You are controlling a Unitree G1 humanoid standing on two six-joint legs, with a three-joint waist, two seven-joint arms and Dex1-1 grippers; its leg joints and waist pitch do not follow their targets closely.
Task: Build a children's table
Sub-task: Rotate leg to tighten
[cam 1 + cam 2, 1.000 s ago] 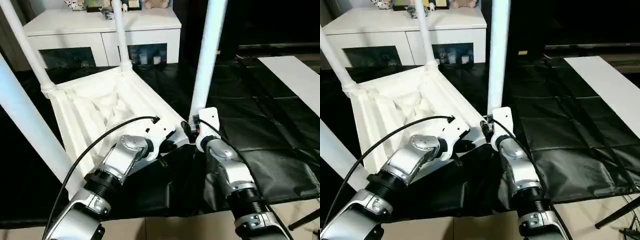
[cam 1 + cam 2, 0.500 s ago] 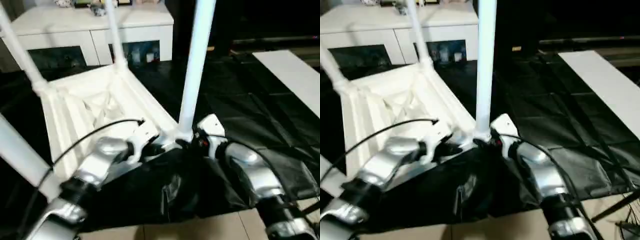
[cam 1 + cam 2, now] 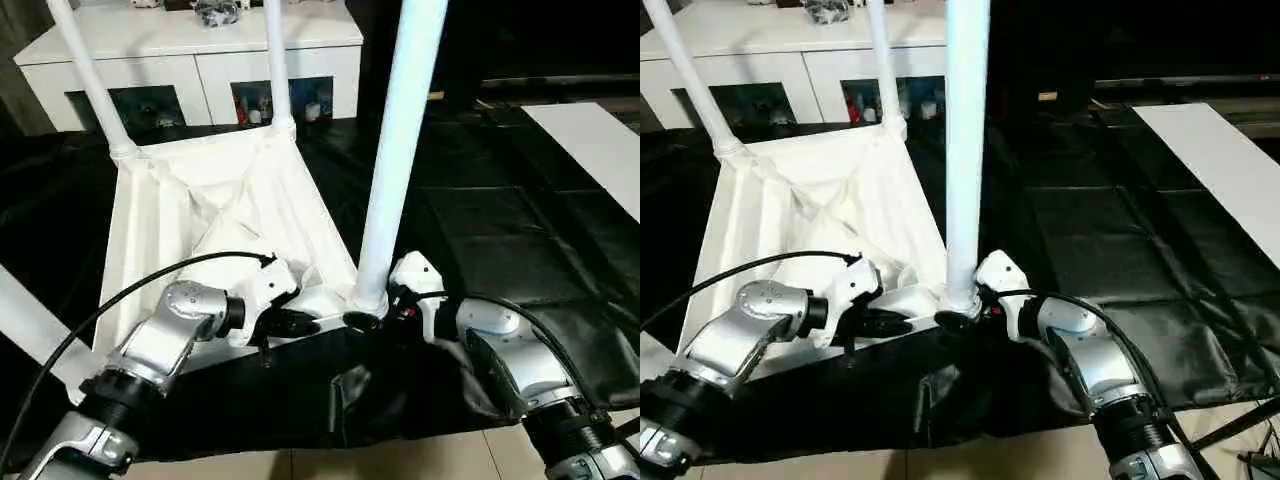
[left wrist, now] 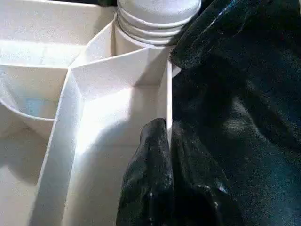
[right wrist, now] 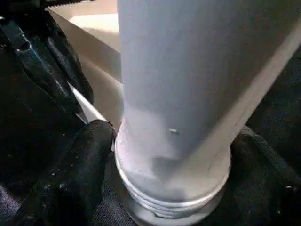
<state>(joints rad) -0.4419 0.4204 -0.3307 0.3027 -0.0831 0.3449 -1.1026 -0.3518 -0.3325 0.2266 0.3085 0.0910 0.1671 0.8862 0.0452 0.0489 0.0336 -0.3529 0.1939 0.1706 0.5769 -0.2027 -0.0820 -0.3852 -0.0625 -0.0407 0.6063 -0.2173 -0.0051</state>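
The children's table (image 3: 215, 215) lay upside down on a black sheet (image 3: 480, 215), its ribbed underside up and white legs standing from the corner sockets. The left gripper (image 4: 167, 141) was pinched on the thin near rim of the tabletop, fingers pressed together over the wall. The right gripper (image 5: 171, 155) sat spread around the base of the nearest leg (image 3: 395, 150), one finger (image 5: 70, 174) touching its threaded collar, in front of a white cabinet (image 3: 200, 55)
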